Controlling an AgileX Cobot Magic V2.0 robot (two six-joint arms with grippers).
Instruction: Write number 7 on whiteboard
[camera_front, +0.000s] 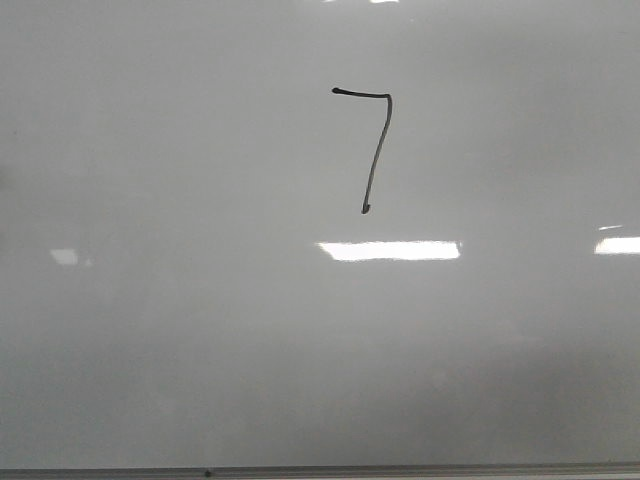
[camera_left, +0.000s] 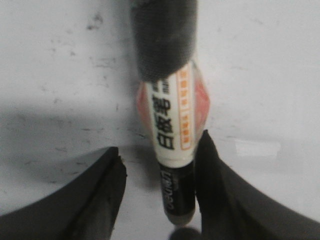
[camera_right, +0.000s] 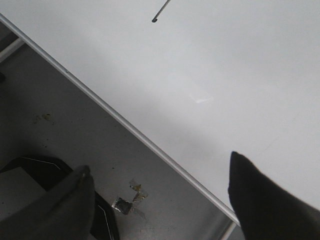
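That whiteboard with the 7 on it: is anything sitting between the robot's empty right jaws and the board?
Nothing visible. The right gripper hangs open over the whiteboard edge, with only bare board up to the number 7.

Dim grey light, rectangular glare, blurred close-up

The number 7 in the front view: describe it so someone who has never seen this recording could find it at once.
The large glossy pale grey-white whiteboard fills the front view, with a thin grey metal edge along the bottom. Above the widest bright rectangular glare patch, near the centre, sits the thin black marker-drawn number 7. It is the only dark mark there: a short horizontal bar joined to a long, slightly curved downstroke.
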